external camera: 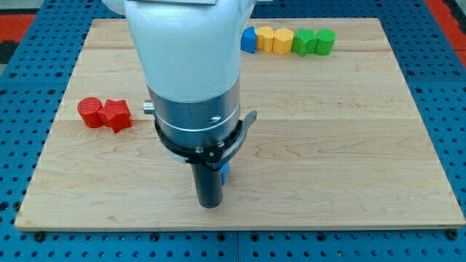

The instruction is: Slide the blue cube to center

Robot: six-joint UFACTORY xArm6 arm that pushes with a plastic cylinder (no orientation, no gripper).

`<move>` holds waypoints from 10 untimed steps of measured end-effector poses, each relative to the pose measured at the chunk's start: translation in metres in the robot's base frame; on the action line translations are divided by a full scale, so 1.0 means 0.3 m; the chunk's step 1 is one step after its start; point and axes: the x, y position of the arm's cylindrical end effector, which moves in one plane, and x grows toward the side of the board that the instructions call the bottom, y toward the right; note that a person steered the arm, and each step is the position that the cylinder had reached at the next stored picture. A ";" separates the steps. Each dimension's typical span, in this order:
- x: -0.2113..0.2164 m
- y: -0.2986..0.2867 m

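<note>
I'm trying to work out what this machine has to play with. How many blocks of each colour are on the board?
Red: 2, a red cylinder touching a red star-like block.
Yellow: 2.
Green: 2.
Blue: 2, one at the view's top, one sliver behind the rod.
Total: 8.

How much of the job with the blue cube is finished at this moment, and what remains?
Done: hard to say. Only a blue sliver shows beside the rod, below the board's middle; whether it is the cube cannot be told. Another blue block sits at the view's top beside the yellow blocks.
In hand: my tip is close against that sliver.
Left: probably pushing it toward the view's top to the centre.
</note>
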 end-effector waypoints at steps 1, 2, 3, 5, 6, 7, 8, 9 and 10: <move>-0.122 0.008; -0.137 0.008; -0.137 0.015; -0.137 0.130; -0.137 0.126; -0.143 0.066; -0.148 0.046; -0.148 0.046; -0.185 0.046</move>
